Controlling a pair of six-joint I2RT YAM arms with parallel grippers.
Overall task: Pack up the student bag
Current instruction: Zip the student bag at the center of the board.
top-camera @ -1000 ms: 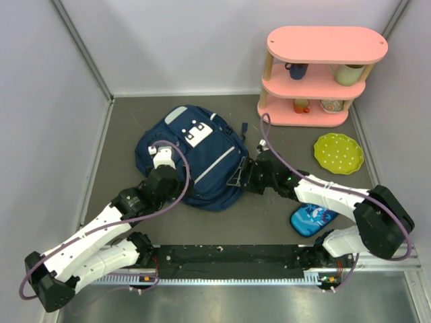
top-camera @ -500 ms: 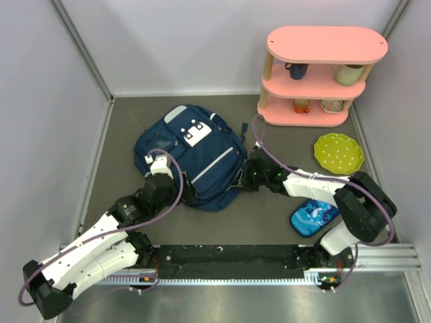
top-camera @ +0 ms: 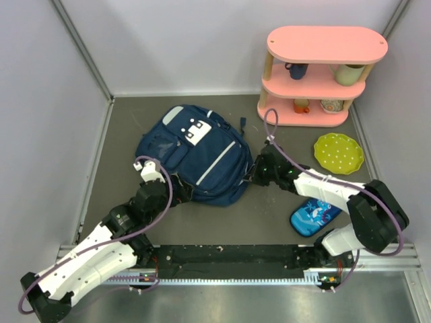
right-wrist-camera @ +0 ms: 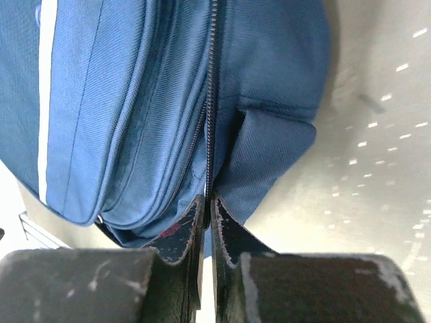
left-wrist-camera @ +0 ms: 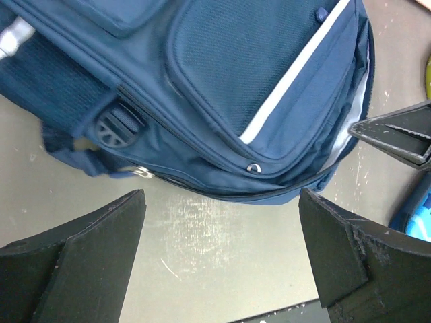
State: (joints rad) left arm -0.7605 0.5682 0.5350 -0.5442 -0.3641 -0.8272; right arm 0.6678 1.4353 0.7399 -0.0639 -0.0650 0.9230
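Note:
The student bag point(top-camera: 202, 151) is a navy backpack with white stripes, lying flat on the grey table. My right gripper point(top-camera: 250, 176) is at its right lower edge. In the right wrist view its jaws point(right-wrist-camera: 210, 198) are shut on the zipper line of the student bag point(right-wrist-camera: 135, 101). My left gripper point(top-camera: 178, 194) hovers by the bag's near-left edge, open. In the left wrist view its fingers point(left-wrist-camera: 221, 202) frame bare table just below the student bag point(left-wrist-camera: 256, 87), touching nothing. The right gripper's fingers point(left-wrist-camera: 397, 131) show at the right there.
A pink three-tier shelf point(top-camera: 316, 74) with mugs and bowls stands at the back right. A green dotted plate point(top-camera: 339, 153) lies in front of it. A small blue cartoon pencil case point(top-camera: 313, 219) lies near the right arm. Walls close in the left and back.
My right gripper has closed on the bag's zipper edge, and the bag has shifted slightly right and away. The left arm has drawn back toward the near left, still open.

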